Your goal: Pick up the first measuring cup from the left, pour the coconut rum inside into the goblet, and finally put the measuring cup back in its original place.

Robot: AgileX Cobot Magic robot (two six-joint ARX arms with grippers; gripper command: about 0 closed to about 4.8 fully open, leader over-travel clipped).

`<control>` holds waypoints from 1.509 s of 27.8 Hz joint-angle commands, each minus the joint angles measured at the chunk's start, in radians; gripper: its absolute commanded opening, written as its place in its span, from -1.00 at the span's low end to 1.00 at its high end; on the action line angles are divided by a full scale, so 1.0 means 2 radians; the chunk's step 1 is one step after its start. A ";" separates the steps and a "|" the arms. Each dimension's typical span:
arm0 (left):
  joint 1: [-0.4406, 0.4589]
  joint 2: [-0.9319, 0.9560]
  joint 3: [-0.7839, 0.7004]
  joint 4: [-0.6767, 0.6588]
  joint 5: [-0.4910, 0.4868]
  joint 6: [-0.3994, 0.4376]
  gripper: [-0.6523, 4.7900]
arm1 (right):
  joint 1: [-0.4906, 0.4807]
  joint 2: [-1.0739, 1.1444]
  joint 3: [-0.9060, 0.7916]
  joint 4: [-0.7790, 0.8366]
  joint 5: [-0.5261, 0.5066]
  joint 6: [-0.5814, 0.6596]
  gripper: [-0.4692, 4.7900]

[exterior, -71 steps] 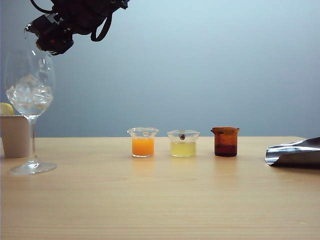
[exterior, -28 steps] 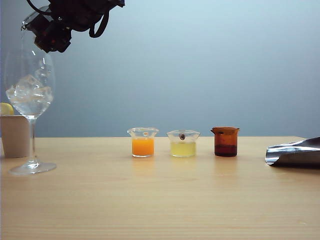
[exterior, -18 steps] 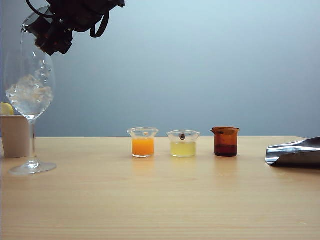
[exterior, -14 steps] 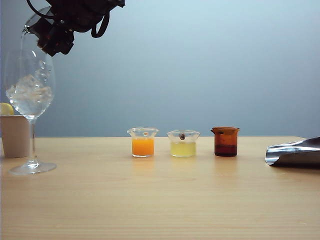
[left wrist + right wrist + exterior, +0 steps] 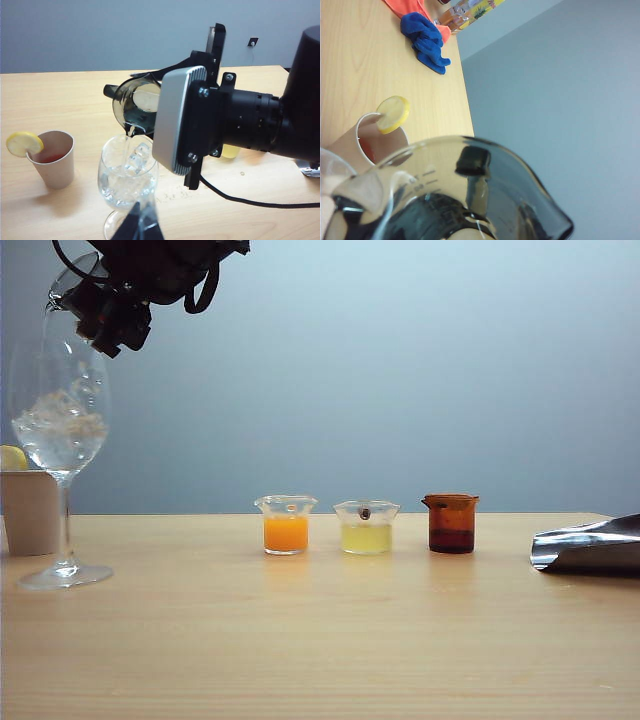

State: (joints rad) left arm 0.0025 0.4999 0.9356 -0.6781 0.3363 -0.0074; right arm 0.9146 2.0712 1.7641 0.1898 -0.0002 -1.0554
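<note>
Now the pour is underway: the right gripper (image 5: 156, 95), jaws clamped on the first measuring cup (image 5: 127, 107), tips it above the goblet (image 5: 127, 180), and coconut rum (image 5: 125, 150) streams onto the ice. Some rum remains inside; returning the cup to the worktop (image 5: 320, 640) is left. The left gripper (image 5: 139, 227) hovers by the goblet, jaws shut and empty.

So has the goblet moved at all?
No. The goblet stays beside the paper cup, under the measuring cup tipped by the right gripper; the left gripper hovers nearby.
</note>
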 commanded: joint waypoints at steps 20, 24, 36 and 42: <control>0.000 0.000 0.002 -0.001 -0.002 0.009 -0.78 | 0.001 -0.004 0.004 0.016 0.001 -0.081 -0.82; 0.000 0.000 0.002 -0.001 -0.002 0.010 -0.78 | 0.001 -0.004 0.004 0.016 0.001 -0.094 -0.82; 0.000 0.000 0.002 0.000 -0.002 0.009 -0.78 | 0.002 -0.004 0.004 0.027 0.000 -0.107 -0.82; 0.000 0.000 0.002 0.000 -0.002 0.009 -0.78 | 0.002 -0.004 0.004 0.027 -0.001 -0.132 -0.82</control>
State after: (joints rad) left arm 0.0025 0.4999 0.9356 -0.6922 0.3359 0.0074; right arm 0.9150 2.0708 1.7641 0.2131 -0.0006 -1.3006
